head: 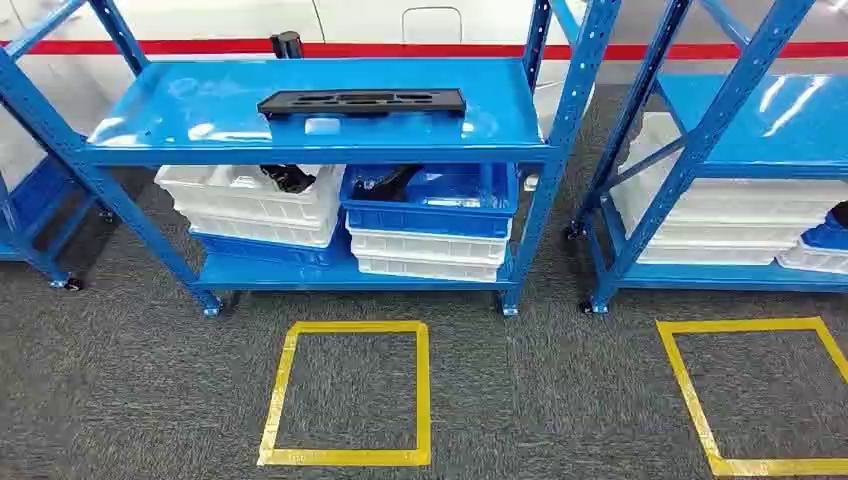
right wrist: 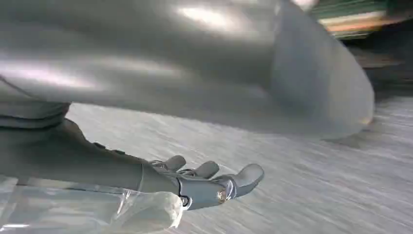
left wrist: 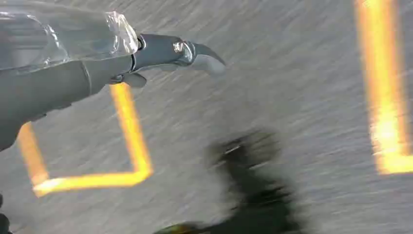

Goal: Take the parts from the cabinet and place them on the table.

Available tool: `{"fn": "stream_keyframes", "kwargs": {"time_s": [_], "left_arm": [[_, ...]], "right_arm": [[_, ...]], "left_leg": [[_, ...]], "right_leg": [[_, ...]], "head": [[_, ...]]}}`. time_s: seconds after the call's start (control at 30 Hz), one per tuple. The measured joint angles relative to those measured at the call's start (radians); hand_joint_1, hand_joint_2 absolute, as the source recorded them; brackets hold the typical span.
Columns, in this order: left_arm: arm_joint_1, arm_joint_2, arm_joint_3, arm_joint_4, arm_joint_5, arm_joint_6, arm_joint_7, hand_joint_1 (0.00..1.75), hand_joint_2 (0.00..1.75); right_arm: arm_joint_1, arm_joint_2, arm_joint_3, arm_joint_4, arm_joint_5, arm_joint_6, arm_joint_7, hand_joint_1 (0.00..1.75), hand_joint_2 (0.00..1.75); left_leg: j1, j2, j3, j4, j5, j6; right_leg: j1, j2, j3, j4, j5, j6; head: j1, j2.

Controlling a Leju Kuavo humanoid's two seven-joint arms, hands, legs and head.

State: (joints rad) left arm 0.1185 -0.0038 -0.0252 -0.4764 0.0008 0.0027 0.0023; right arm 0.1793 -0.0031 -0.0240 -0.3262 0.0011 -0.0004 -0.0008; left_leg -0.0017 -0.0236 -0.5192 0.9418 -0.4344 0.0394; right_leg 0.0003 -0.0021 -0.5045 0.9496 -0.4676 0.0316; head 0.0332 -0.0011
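Note:
A long black flat part [head: 362, 102] with cut-outs lies on the upper shelf of the blue cabinet [head: 310, 150] ahead in the head view. More dark parts sit in a white bin [head: 255, 200] and a blue bin [head: 430, 200] on the lower shelf. My left hand [left wrist: 170, 53] hangs over the grey carpet, fingers apart and holding nothing. Near the floor, my right hand [right wrist: 209, 183] is likewise spread and empty, its fingers stretched out.
Two yellow tape squares [head: 345, 392] [head: 765, 395] mark the grey carpet before the racks. A second blue rack [head: 740, 160] with white bins stands at the right. Stacked white and blue bins fill the lower shelves. A red stripe runs along the far wall.

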Motion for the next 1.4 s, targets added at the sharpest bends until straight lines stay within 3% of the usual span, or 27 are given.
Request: {"fn": "stream_keyframes", "kwargs": {"time_s": [0.07,0.1,0.13,0.2,0.23,0.27,0.33,0.4,0.43,0.47,0.57,0.6,0.63,0.67,0.73,0.77,0.8,0.83,0.9,0.97,1.1,1.17,1.23,1.27,1.3,1.33,1.4], "left_arm": [[0.064,0.000,0.000,0.040,0.001,0.000,0.000,0.00,1.75],[0.096,-0.001,0.000,0.061,0.002,-0.002,0.000,0.00,1.75],[0.120,-0.002,0.000,0.086,0.002,-0.001,0.000,0.00,1.75],[0.144,-0.002,-0.001,0.123,0.009,0.003,0.002,0.00,1.75],[0.144,-0.002,-0.006,0.131,0.020,0.005,-0.001,0.00,1.75],[0.136,-0.003,-0.011,0.137,0.035,0.010,-0.003,0.00,1.75],[0.112,-0.006,-0.027,0.155,0.066,0.018,-0.009,0.00,1.75],[0.092,-0.015,-0.049,0.166,0.098,0.027,-0.015,0.00,1.75],[0.079,-0.019,-0.060,0.172,0.114,0.032,-0.018,0.00,1.75],[0.070,-0.022,-0.071,0.177,0.127,0.037,-0.021,0.00,1.75],[0.035,-0.035,-0.112,0.188,0.177,0.053,-0.027,0.00,1.75],[0.024,-0.038,-0.126,0.190,0.192,0.060,-0.031,0.00,1.75],[0.012,-0.039,-0.141,0.191,0.209,0.064,-0.034,0.00,1.75],[-0.001,-0.042,-0.156,0.194,0.223,0.068,-0.036,0.00,0.00],[-0.026,-0.050,-0.186,0.198,0.251,0.078,-0.043,0.00,0.00],[-0.036,-0.055,-0.205,0.200,0.274,0.084,-0.045,0.00,0.00],[-0.048,-0.058,-0.225,0.201,0.292,0.093,-0.050,0.00,0.00],[-0.059,-0.059,-0.240,0.202,0.309,0.098,-0.053,0.00,0.00],[-0.079,-0.066,-0.269,0.202,0.336,0.102,-0.058,0.00,0.00],[-0.103,-0.077,-0.306,0.204,0.368,0.111,-0.063,0.00,0.00],[-0.125,-0.089,-0.378,0.207,0.430,0.127,-0.071,0.00,0.00],[-0.135,-0.095,-0.415,0.209,0.457,0.135,-0.075,0.00,0.00],[-0.147,-0.099,-0.455,0.210,0.491,0.138,-0.082,0.00,0.00],[-0.152,-0.102,-0.473,0.211,0.505,0.142,-0.085,0.00,0.00],[-0.156,-0.105,-0.495,0.212,0.521,0.146,-0.087,0.00,0.00],[-0.160,-0.107,-0.512,0.214,0.534,0.151,-0.087,0.00,0.00],[-0.163,-0.108,-0.547,0.216,0.558,0.156,-0.087,0.00,0.00]], "right_arm": [[-0.063,0.003,0.000,-0.046,0.000,0.000,0.000,0.00,1.75],[-0.094,0.005,0.000,-0.072,0.000,0.000,0.000,0.00,1.75],[-0.120,0.004,0.000,-0.099,0.000,0.000,-0.001,0.00,1.75],[-0.160,0.006,0.004,-0.132,-0.005,0.000,-0.002,0.00,1.75],[-0.177,0.008,0.015,-0.137,-0.017,-0.003,-0.003,0.00,1.75],[-0.189,0.009,0.026,-0.142,-0.028,-0.008,-0.004,0.00,1.75],[-0.205,0.021,0.048,-0.156,-0.055,-0.016,-0.008,0.00,1.75],[-0.222,0.033,0.076,-0.163,-0.082,-0.027,-0.015,0.00,1.75],[-0.230,0.036,0.089,-0.167,-0.095,-0.032,-0.017,0.00,1.75],[-0.237,0.041,0.103,-0.169,-0.108,-0.037,-0.021,0.00,1.75],[-0.263,0.054,0.149,-0.170,-0.151,-0.055,-0.027,0.00,1.75],[-0.270,0.055,0.164,-0.170,-0.163,-0.061,-0.031,0.00,0.00],[-0.278,0.060,0.180,-0.170,-0.175,-0.066,-0.034,0.00,0.00],[-0.284,0.064,0.197,-0.170,-0.189,-0.072,-0.036,0.00,0.00],[-0.292,0.071,0.226,-0.170,-0.212,-0.081,-0.041,0.00,0.00],[-0.296,0.074,0.249,-0.170,-0.227,-0.086,-0.045,0.00,0.00],[-0.302,0.079,0.271,-0.170,-0.242,-0.091,-0.049,0.00,0.00],[-0.308,0.082,0.289,-0.170,-0.255,-0.095,-0.054,0.00,0.00],[-0.326,0.087,0.320,-0.170,-0.277,-0.102,-0.062,0.00,0.00],[-0.347,0.093,0.355,-0.167,-0.297,-0.108,-0.072,0.00,0.00],[-0.380,0.109,0.435,-0.160,-0.332,-0.118,-0.093,0.00,0.00],[-0.406,0.113,0.472,-0.155,-0.345,-0.124,-0.104,0.00,0.00],[-0.433,0.116,0.517,-0.149,-0.354,-0.131,-0.114,0.00,0.00],[-0.446,0.116,0.541,-0.145,-0.359,-0.137,-0.118,0.00,0.00],[-0.459,0.116,0.561,-0.141,-0.360,-0.141,-0.124,0.00,0.00],[-0.473,0.116,0.585,-0.140,-0.361,-0.147,-0.129,0.00,0.00],[-0.507,0.119,0.627,-0.135,-0.367,-0.155,-0.137,0.00,0.00]], "left_leg": [[-0.002,0.001,0.003,0.002,-0.002,-0.012],[0.003,0.003,-0.004,0.026,-0.019,-0.017],[0.004,0.005,-0.030,0.082,-0.058,-0.022],[0.010,0.006,-0.117,0.260,-0.146,-0.032],[0.011,0.006,-0.151,0.327,-0.167,-0.036],[0.013,0.007,-0.163,0.344,-0.161,-0.038],[0.018,0.010,-0.109,0.234,-0.093,-0.041],[0.024,0.018,0.000,0.033,-0.016,-0.041],[0.015,0.020,0.010,0.002,-0.012,-0.037],[0.017,0.019,0.008,0.002,-0.004,-0.025],[0.013,0.019,0.004,-0.001,0.001,-0.006],[0.017,0.019,0.011,-0.004,0.006,0.003],[0.016,0.019,0.009,-0.005,0.007,0.008],[0.016,0.020,0.007,-0.004,0.008,0.015],[0.014,0.018,0.004,-0.004,0.008,0.017],[0.014,0.017,0.004,-0.004,0.008,0.017],[0.014,0.016,0.005,-0.004,0.008,0.016],[0.014,0.015,0.008,-0.003,0.007,0.016],[0.014,0.014,0.013,-0.002,0.004,0.011],[0.002,0.014,0.006,0.005,0.000,-0.001],[0.014,0.017,-0.002,0.011,-0.006,-0.026],[0.016,0.016,-0.052,0.116,-0.066,-0.035],[0.016,0.016,-0.144,0.299,-0.136,-0.041],[0.016,0.016,-0.169,0.345,-0.141,-0.042],[0.016,0.016,-0.171,0.338,-0.124,-0.041],[0.016,0.016,-0.150,0.289,-0.090,-0.039],[0.016,0.014,-0.064,0.097,0.003,-0.029]], "right_leg": [[-0.008,0.000,0.002,-0.009,0.010,-0.015],[-0.010,0.000,0.003,-0.011,0.012,-0.017],[-0.012,0.001,0.001,-0.011,0.012,-0.021],[-0.012,-0.002,-0.002,-0.011,0.013,-0.022],[-0.011,-0.008,-0.003,-0.011,0.013,-0.022],[-0.012,-0.015,-0.003,-0.011,0.012,-0.022],[-0.013,-0.022,0.000,-0.011,0.011,-0.019],[-0.012,-0.023,0.005,-0.010,0.009,-0.013],[-0.006,-0.020,0.004,-0.009,0.008,-0.007],[-0.004,-0.018,0.004,-0.008,0.008,-0.003],[-0.009,-0.018,0.002,-0.008,0.008,0.015],[-0.014,-0.014,-0.001,0.006,-0.004,0.020],[-0.014,-0.010,-0.023,0.050,-0.035,0.022],[-0.014,-0.009,-0.063,0.133,-0.078,0.024],[-0.014,-0.009,-0.144,0.296,-0.138,0.027],[-0.014,-0.009,-0.168,0.336,-0.139,0.028],[-0.014,-0.009,-0.164,0.316,-0.114,0.027],[-0.015,-0.009,-0.136,0.252,-0.071,0.026],[-0.015,-0.008,-0.055,0.072,0.019,0.020],[-0.009,-0.007,-0.031,0.004,0.023,0.010],[-0.011,0.000,-0.039,0.003,0.032,-0.014],[-0.011,0.001,-0.041,0.003,0.033,-0.021],[-0.010,0.001,-0.042,0.004,0.033,-0.022],[-0.009,0.002,-0.042,0.004,0.033,-0.022],[-0.009,0.004,-0.041,0.004,0.033,-0.022],[-0.009,0.007,-0.040,0.004,0.033,-0.022],[-0.009,0.015,-0.037,0.004,0.033,-0.021]], "head": [[0.001,0.000],[-0.001,0.000],[-0.003,0.000],[-0.004,0.000],[-0.004,0.000],[-0.004,0.000],[-0.004,0.000],[-0.004,0.000],[-0.005,0.000],[-0.002,0.000],[-0.003,0.000],[-0.003,0.000],[-0.003,0.000],[-0.002,0.000],[-0.002,0.000],[-0.002,0.000],[-0.002,0.000],[-0.002,0.000],[-0.002,0.000],[-0.002,0.000],[-0.003,0.000],[-0.005,0.000],[-0.005,0.000],[-0.005,0.000],[-0.005,0.000],[-0.005,0.000],[-0.005,0.000]]}}
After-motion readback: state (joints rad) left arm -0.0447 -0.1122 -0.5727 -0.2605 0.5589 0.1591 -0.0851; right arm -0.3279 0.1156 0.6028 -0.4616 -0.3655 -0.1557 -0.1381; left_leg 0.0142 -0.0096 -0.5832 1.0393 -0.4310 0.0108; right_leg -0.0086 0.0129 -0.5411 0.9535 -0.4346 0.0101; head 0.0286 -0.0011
